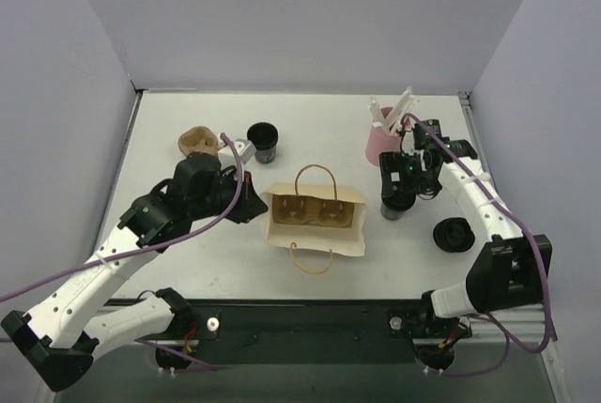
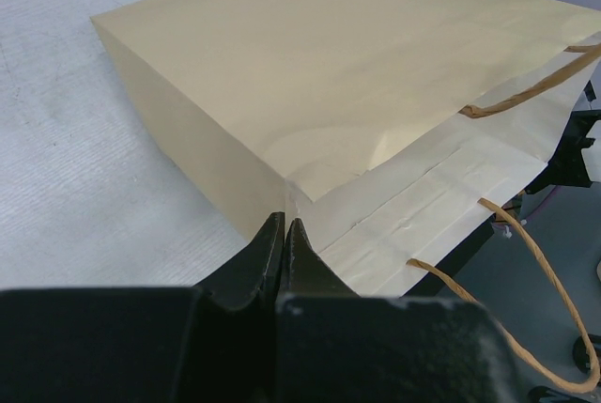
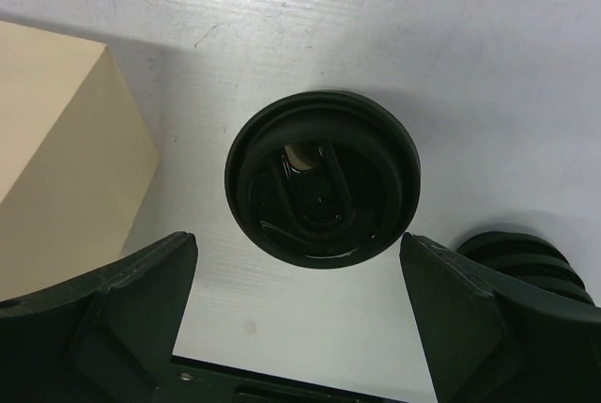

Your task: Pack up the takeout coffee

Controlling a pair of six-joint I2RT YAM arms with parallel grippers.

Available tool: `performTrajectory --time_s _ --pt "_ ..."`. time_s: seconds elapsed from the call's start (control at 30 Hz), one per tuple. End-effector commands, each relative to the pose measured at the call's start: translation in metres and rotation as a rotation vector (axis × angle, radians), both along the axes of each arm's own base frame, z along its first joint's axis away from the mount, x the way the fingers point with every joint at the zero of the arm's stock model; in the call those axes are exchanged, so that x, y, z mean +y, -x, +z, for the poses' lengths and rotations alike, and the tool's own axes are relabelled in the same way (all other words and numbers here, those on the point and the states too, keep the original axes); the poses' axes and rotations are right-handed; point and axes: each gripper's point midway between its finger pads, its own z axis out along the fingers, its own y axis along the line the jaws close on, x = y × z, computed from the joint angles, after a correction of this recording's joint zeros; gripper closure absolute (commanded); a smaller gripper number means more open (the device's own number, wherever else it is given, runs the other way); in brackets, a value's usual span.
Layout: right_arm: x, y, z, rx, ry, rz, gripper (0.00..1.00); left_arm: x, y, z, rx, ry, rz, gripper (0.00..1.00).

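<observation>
A tan paper bag (image 1: 315, 220) with twine handles stands open mid-table, a cardboard cup carrier inside it. My left gripper (image 1: 254, 204) is at the bag's left edge; in the left wrist view its jaws (image 2: 285, 226) are shut on the corner of the bag (image 2: 357, 74). My right gripper (image 1: 397, 189) hangs open above a black-lidded coffee cup (image 1: 392, 209) right of the bag. In the right wrist view the cup's lid (image 3: 322, 180) lies ahead of the wide-open gripper (image 3: 300, 304), untouched. A second, lidless black cup (image 1: 263, 141) stands at the back.
A stack of black lids (image 1: 454, 234) lies right of the lidded cup and shows in the right wrist view (image 3: 526, 257). A pink cup with white sticks (image 1: 383, 140) stands at the back right. A brown cardboard piece (image 1: 197, 142) lies at the back left.
</observation>
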Motion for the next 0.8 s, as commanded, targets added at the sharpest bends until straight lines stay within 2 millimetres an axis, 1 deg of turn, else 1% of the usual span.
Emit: performTrajectory --time_s 0.0,0.07,0.1,0.2,0.37,0.5,0.77 --pt "-0.006 0.000 0.003 0.029 0.104 0.047 0.06 -0.003 -0.002 0.017 -0.043 0.047 -0.007 1.00" --pt "-0.005 -0.001 0.000 0.042 0.126 0.061 0.06 -0.002 -0.002 0.017 -0.045 0.047 -0.004 1.00" --pt "-0.009 -0.001 -0.002 0.046 0.153 0.053 0.06 -0.002 -0.002 0.018 -0.045 0.049 -0.003 1.00" --pt "-0.010 -0.003 -0.004 0.055 0.194 0.064 0.06 -0.002 -0.002 0.017 -0.042 0.048 -0.002 1.00" --pt "-0.011 -0.007 -0.006 0.062 0.210 0.057 0.07 -0.002 -0.002 0.017 -0.044 0.047 0.000 1.00" --pt "-0.010 -0.008 -0.008 0.069 0.209 0.063 0.11 -0.002 -0.003 0.017 -0.043 0.049 0.003 1.00" --pt "-0.008 -0.011 -0.018 0.095 0.201 0.056 0.17 -0.002 -0.003 0.018 -0.042 0.052 0.008 1.00"
